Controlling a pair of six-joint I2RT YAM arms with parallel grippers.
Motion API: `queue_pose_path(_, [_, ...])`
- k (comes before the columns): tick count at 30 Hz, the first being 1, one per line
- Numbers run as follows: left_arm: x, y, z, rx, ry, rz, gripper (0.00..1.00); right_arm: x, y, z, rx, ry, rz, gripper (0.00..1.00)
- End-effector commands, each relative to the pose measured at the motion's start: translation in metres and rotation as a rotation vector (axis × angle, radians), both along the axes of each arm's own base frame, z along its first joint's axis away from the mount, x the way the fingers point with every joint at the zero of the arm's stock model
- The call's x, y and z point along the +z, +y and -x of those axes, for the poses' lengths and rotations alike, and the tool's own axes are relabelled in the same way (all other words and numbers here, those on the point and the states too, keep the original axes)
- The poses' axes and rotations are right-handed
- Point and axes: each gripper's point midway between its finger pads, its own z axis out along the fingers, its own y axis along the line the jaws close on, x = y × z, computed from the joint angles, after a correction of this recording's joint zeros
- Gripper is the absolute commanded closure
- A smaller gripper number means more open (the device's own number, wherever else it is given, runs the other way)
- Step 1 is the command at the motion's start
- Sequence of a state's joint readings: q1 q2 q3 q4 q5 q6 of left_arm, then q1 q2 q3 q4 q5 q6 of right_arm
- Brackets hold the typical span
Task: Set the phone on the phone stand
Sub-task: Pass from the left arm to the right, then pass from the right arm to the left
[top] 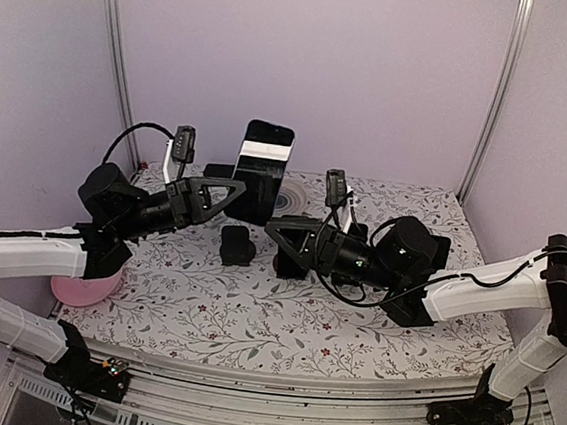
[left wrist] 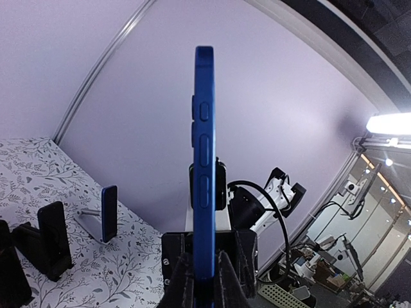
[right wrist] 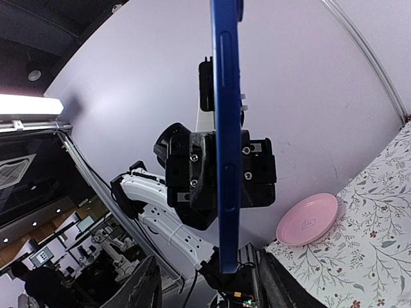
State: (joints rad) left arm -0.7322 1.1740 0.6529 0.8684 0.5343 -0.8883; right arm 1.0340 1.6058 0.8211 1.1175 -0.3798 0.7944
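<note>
The phone [top: 265, 166] is held upright above the table's back middle, its blue edge facing both wrist cameras [left wrist: 204, 154] [right wrist: 226, 141]. My left gripper [top: 237, 190] [left wrist: 204, 276] is shut on the phone's lower end. My right gripper [top: 274, 228] [right wrist: 209, 289] is half open and closing, with the phone's blue edge between its fingers [right wrist: 144, 285]. A black phone stand [top: 237, 245] [left wrist: 52, 239] sits on the floral table below the phone.
Another black block [top: 293, 261] stands next to the right gripper. A thin slab on a grey prop [left wrist: 108, 213] stands farther right. A pink plate [top: 85, 289] [right wrist: 308, 220] lies at the left table edge. Walls close the back and sides.
</note>
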Motion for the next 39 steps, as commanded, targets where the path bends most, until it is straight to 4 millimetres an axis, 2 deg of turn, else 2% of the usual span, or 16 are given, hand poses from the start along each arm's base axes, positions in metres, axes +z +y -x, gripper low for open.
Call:
queue_pose_path(1, [0.014, 0.000, 0.005, 0.012, -0.077, 0.057, 1.00, 0.025, 0.001, 0.002, 0.039, 0.003, -0.088, 0.53])
queue_pose_path(9, [0.009, -0.009, 0.005, 0.002, -0.073, 0.049, 1.00, 0.019, 0.009, -0.004, 0.037, 0.044, -0.077, 0.72])
queue_pose_path(11, [0.007, -0.009, 0.005, 0.003, -0.067, 0.042, 1.00, 0.018, 0.010, -0.006, 0.025, 0.048, -0.064, 0.79])
queue_pose_path(14, [0.001, -0.009, 0.003, 0.018, -0.054, 0.016, 1.00, 0.013, 0.009, -0.009, 0.000, 0.052, -0.032, 0.96])
queue_pose_path(17, [-0.007, -0.009, -0.001, 0.049, -0.037, -0.025, 1.00, 0.009, 0.010, -0.010, -0.010, 0.049, 0.002, 0.98])
queue_pose_path(18, [-0.010, -0.008, -0.003, 0.062, -0.029, -0.041, 0.92, 0.007, 0.010, -0.010, -0.014, 0.046, 0.015, 0.98])
queue_pose_path(20, [-0.016, -0.006, -0.008, 0.099, -0.014, -0.075, 0.68, 0.004, 0.010, -0.010, -0.017, 0.042, 0.037, 0.98])
queue_pose_path(22, [-0.018, -0.002, -0.014, 0.148, -0.004, -0.107, 0.39, 0.001, 0.009, -0.010, -0.030, 0.036, 0.061, 0.98])
queue_pose_path(24, [-0.028, 0.003, -0.024, 0.215, 0.029, -0.173, 0.24, -0.008, 0.009, -0.015, -0.057, 0.048, 0.114, 0.98])
queue_pose_path(25, [-0.026, 0.007, -0.028, 0.250, 0.026, -0.188, 0.18, -0.011, 0.009, -0.017, -0.077, 0.041, 0.141, 0.98])
queue_pose_path(27, [-0.038, 0.014, -0.039, 0.329, 0.063, -0.277, 0.08, -0.018, 0.009, -0.023, -0.112, 0.042, 0.196, 0.98])
queue_pose_path(30, [-0.046, 0.024, -0.054, 0.428, 0.091, -0.378, 0.04, -0.029, 0.009, -0.032, -0.166, 0.033, 0.280, 0.98])
queue_pose_path(34, [-0.055, 0.032, -0.071, 0.532, 0.147, -0.517, 0.03, -0.038, 0.007, -0.042, -0.227, 0.012, 0.356, 0.98])
queue_pose_path(39, [-0.055, 0.027, -0.078, 0.604, 0.163, -0.649, 0.03, -0.050, 0.013, -0.053, -0.279, -0.012, 0.450, 0.98])
